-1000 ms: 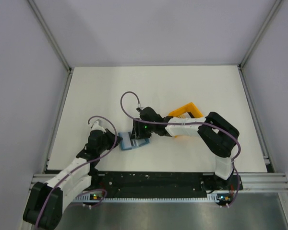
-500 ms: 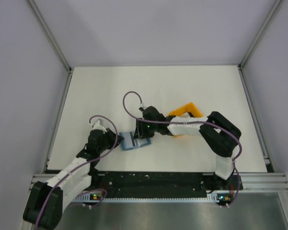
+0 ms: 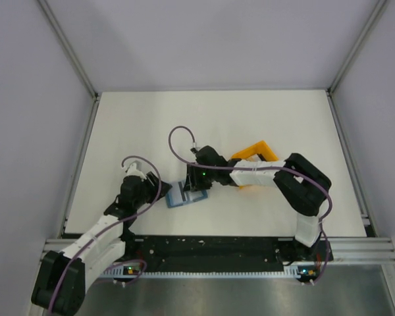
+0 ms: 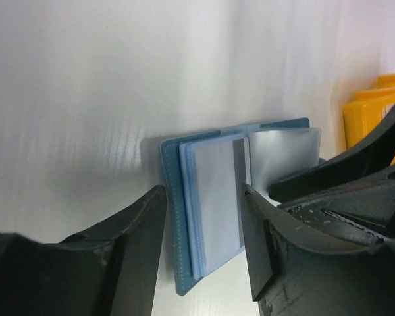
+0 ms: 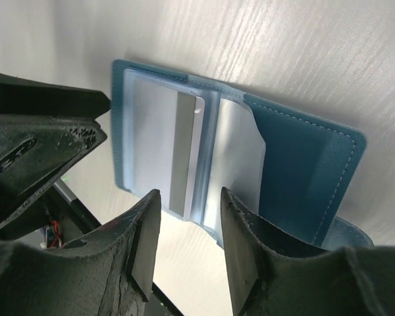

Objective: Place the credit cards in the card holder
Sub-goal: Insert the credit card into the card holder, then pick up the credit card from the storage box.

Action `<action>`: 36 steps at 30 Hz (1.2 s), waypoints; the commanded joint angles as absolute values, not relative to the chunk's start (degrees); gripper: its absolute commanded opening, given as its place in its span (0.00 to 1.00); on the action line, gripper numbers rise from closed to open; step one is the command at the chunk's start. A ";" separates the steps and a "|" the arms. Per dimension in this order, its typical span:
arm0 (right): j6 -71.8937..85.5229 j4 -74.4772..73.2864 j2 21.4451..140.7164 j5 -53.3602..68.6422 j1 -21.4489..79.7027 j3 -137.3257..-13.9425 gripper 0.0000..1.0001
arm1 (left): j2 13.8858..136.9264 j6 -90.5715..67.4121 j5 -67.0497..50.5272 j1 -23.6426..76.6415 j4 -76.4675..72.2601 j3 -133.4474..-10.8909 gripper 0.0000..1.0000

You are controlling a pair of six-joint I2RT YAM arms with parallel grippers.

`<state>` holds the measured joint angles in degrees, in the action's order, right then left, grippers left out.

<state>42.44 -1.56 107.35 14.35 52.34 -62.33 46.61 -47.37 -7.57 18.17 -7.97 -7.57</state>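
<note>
I see a white table [image 3: 250, 118] with pale grey walls [image 3: 217, 39] all round it. Two arms reach in from the near edge. The right arm [image 3: 303, 191] bends round and points to the left. The left arm [image 3: 99, 234] comes up from the corner and points to the right. The tips of the two arms are near each other in the middle.

An orange rack [image 3: 255, 153] sits on the table, just behind the right arm.

The card holder [image 3: 184, 196] lies flat on the table between the two tips. It is blue and it is open like a book. Inside it has pale blue pockets.

The left gripper [image 4: 201, 197] is right by the left side of the card holder. Its two fingers are apart and nothing is between them. The right gripper [image 5: 187, 197] hangs over the card holder. Its fingers are apart too, and I see no thing held in them.

One card [image 5: 159, 145] lies inside the left half of the card holder. It is pale, with a dark stripe down one side. Next to it, a clear flap [image 5: 240, 164] curls up a little from the middle.
</note>
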 commanded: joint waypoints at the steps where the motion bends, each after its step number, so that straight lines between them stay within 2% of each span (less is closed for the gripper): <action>1: 41.05 -0.87 101.78 12.74 51.33 -63.46 0.42 | 45.35 -44.13 -2.38 18.19 -3.53 -12.03 0.56; 5: 40.96 -2.64 100.73 11.78 50.19 -63.28 0.42 | 43.77 -42.81 -0.88 18.28 -1.50 -13.97 0.63; 9: 40.35 -5.52 102.12 11.25 50.10 -64.51 0.40 | 43.42 -41.40 -1.49 18.28 -1.15 -15.99 0.66; 15: 39.38 -8.95 102.92 6.87 50.01 -65.21 0.38 | 45.08 -38.23 -8.25 18.28 -4.12 -18.72 0.72; 26: 40.60 -11.42 107.84 3.88 50.01 -63.11 0.27 | 53.96 -38.23 -14.67 18.28 -10.10 -18.90 0.68; 30: 40.78 -12.04 106.70 2.37 50.01 -63.19 0.28 | 55.63 -38.14 -15.64 18.37 -10.98 -19.25 0.67; 36: 37.88 -10.02 102.66 7.63 50.10 -65.13 0.38 | 56.25 -37.62 -16.35 18.37 -11.25 -20.83 0.67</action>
